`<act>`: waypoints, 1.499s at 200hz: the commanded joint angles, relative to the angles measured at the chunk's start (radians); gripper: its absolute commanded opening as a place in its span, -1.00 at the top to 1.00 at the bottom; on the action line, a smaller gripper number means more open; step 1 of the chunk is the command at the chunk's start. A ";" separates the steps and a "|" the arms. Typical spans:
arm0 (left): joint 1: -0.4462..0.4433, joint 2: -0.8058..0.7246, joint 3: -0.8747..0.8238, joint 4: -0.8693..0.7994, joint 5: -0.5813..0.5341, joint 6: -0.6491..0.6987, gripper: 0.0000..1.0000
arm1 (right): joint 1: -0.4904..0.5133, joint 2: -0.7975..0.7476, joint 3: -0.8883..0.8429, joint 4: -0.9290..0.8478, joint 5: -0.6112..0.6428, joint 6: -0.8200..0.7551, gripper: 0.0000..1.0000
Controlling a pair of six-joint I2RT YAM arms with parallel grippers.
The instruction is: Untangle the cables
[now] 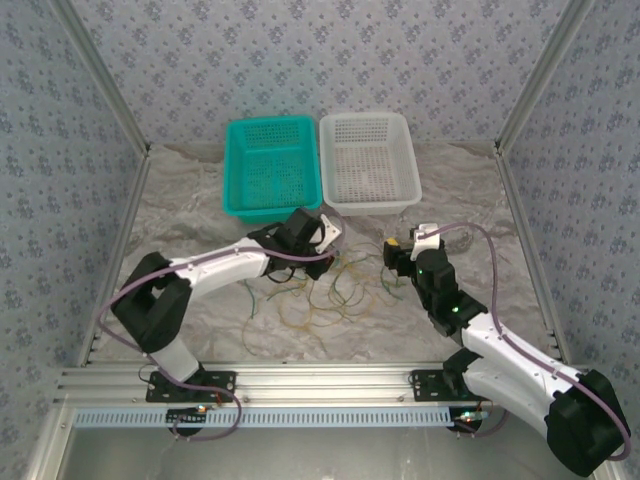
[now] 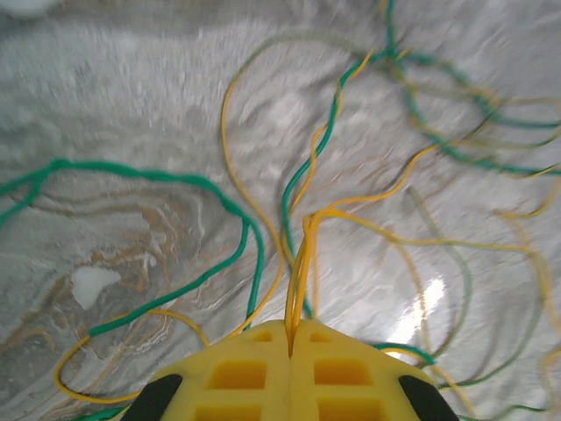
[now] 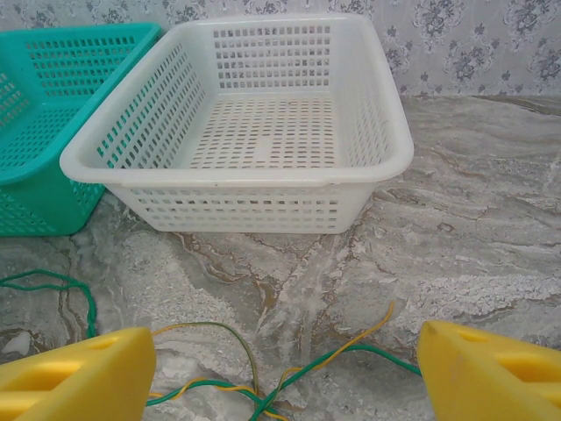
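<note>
Left gripper [image 2: 290,340]: found fully closed, yellow strands [image 2: 300,263] pinched at its tips and running straight ahead of it. Cables [image 1: 325,292]: spread as a loose yellow-and-green tangle on the table [image 1: 200,200] between the arms. Right gripper [image 3: 285,373]: held wide, nothing gripped; a twisted pair [image 3: 206,386] lies just ahead, between its fingers. No writing can be read.

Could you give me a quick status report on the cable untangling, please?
Left gripper shut on a yellow cable. Right gripper open, holding nothing. Other cables tangled between the arms. White basket and teal basket stand clear behind.
</note>
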 commanded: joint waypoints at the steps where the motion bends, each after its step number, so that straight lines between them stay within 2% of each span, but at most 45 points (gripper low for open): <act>1: -0.006 -0.107 0.025 -0.006 0.046 -0.029 1.00 | -0.005 -0.011 -0.003 0.008 0.027 0.010 -0.62; 39: 0.006 -0.255 0.013 -0.022 0.091 -0.073 1.00 | -0.005 -0.063 0.007 -0.013 -0.034 -0.003 -0.61; 68: 0.071 -0.362 0.014 0.006 0.142 -0.165 1.00 | -0.007 -0.179 0.107 -0.131 -0.208 -0.012 -0.64; 80: 0.116 -0.395 0.012 0.049 0.198 -0.219 1.00 | -0.009 -0.204 0.164 -0.174 -0.256 0.006 -0.67; 91: 0.143 -0.416 0.017 0.081 0.244 -0.256 1.00 | -0.012 -0.214 0.211 -0.196 -0.351 -0.017 -0.68; 107: 0.153 -0.430 0.050 0.083 0.275 -0.267 1.00 | -0.012 -0.212 0.288 -0.248 -0.509 -0.039 -0.69; 122: 0.157 -0.434 0.094 0.061 0.296 -0.274 1.00 | -0.013 -0.209 0.344 -0.292 -0.590 -0.045 -0.71; 157: 0.177 -0.447 0.175 0.020 0.249 -0.325 1.00 | -0.023 -0.182 0.436 -0.347 -0.631 -0.020 -0.77; 213: 0.180 -0.449 0.227 0.100 0.226 -0.409 1.00 | -0.013 -0.030 0.448 -0.249 -0.927 0.007 -0.69; 252: 0.179 -0.434 0.220 0.119 0.241 -0.421 1.00 | 0.003 0.106 0.409 -0.121 -0.890 0.041 -0.54; 264: 0.179 -0.430 0.211 0.118 0.249 -0.418 1.00 | 0.002 0.136 0.416 -0.108 -0.883 0.039 -0.40; 275: 0.177 -0.430 0.197 0.123 0.269 -0.395 1.00 | 0.001 0.139 0.411 -0.094 -0.863 0.031 -0.32; 300: 0.177 -0.447 0.157 0.129 0.261 -0.384 1.00 | -0.019 0.098 0.378 -0.074 -0.772 0.011 -0.31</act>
